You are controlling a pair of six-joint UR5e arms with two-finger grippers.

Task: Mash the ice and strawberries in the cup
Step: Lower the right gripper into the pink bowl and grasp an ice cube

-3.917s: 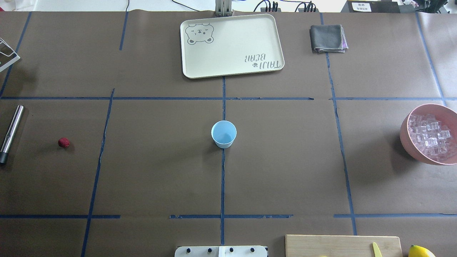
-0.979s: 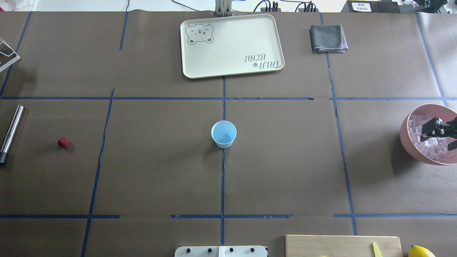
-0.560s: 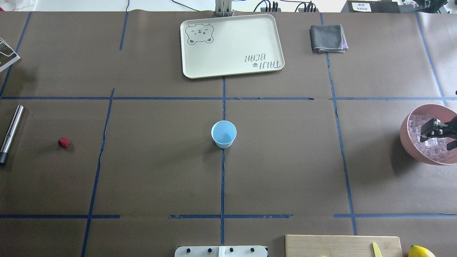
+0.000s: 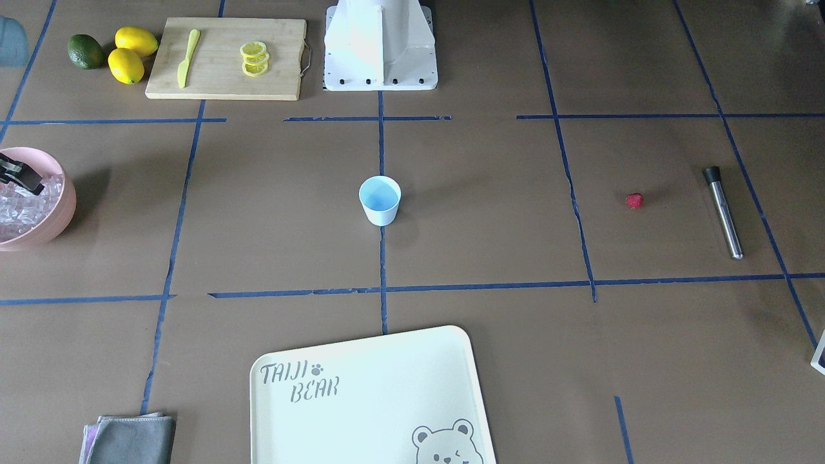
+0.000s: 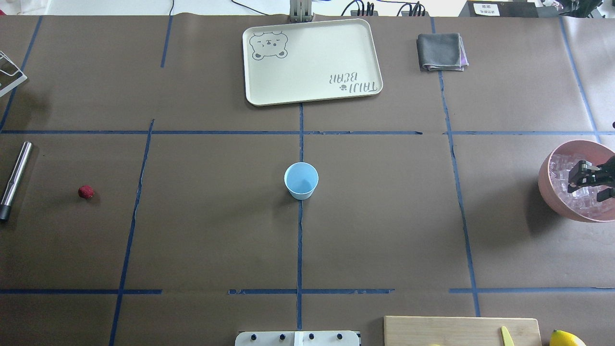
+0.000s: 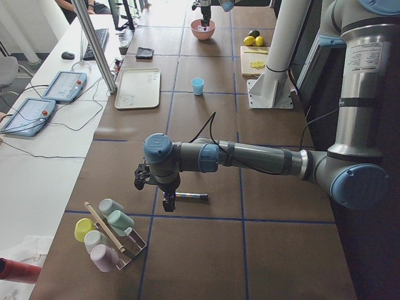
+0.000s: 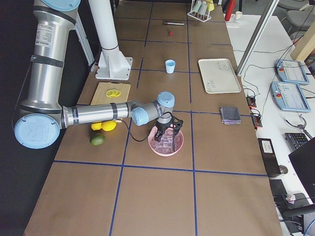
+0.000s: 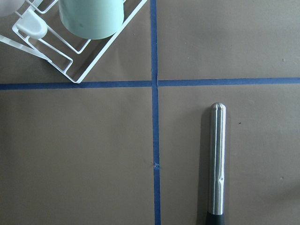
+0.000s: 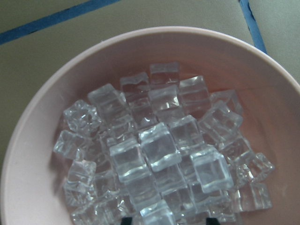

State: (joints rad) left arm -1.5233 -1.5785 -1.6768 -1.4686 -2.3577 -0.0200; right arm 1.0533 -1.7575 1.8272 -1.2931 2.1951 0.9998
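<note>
Right hand [image 5: 586,186] hung spread over clear ice cubes [image 9: 154,150] in the round pink bowl [image 5: 545,192]; whether the left hand [image 6: 166,205] was apart or together, I cannot tell.

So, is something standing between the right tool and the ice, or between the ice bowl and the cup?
Nothing visible. The right tool hangs directly above the ice in the pink bowl, which has no cover. From the bowl to the cup there is only bare table.
</note>
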